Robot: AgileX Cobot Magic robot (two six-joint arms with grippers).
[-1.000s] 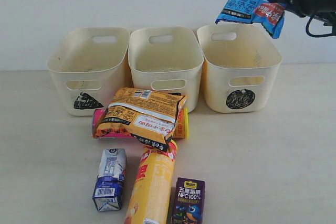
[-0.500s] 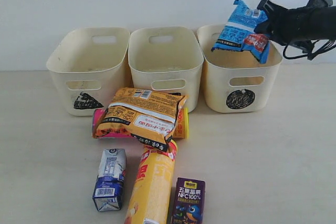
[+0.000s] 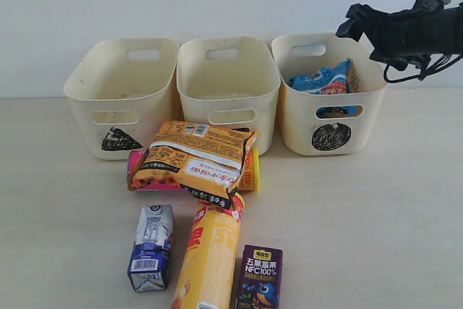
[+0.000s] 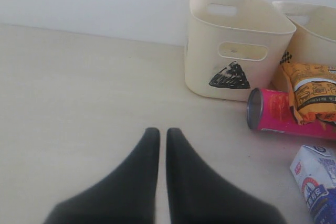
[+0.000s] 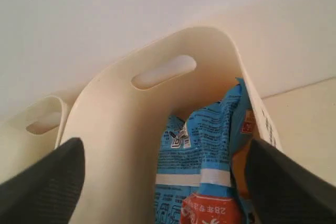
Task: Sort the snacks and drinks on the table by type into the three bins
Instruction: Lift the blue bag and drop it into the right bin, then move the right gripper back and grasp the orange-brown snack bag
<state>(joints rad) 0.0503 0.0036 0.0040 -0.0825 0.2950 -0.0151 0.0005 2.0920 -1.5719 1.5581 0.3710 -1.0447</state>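
We have only the blue bag (image 3: 322,81) binned, in the circle bin (image 3: 362,117) under our released right tool (image 3: 352,25); five others await, left tool (image 4: 158,145) clenched empty.

I see the blue bag (image 3: 323,81) crumpled inside the circle bin (image 3: 296,117), the rightmost of three cream tubs, beside the middle bin (image 3: 192,99) and the triangle bin (image 3: 83,103). The orange bag (image 3: 195,161) lies on the toppled pink tube (image 3: 141,171). Nearer, the yellow tube (image 3: 210,258) lies between the white-blue carton (image 3: 152,247) and the purple carton (image 3: 259,278).
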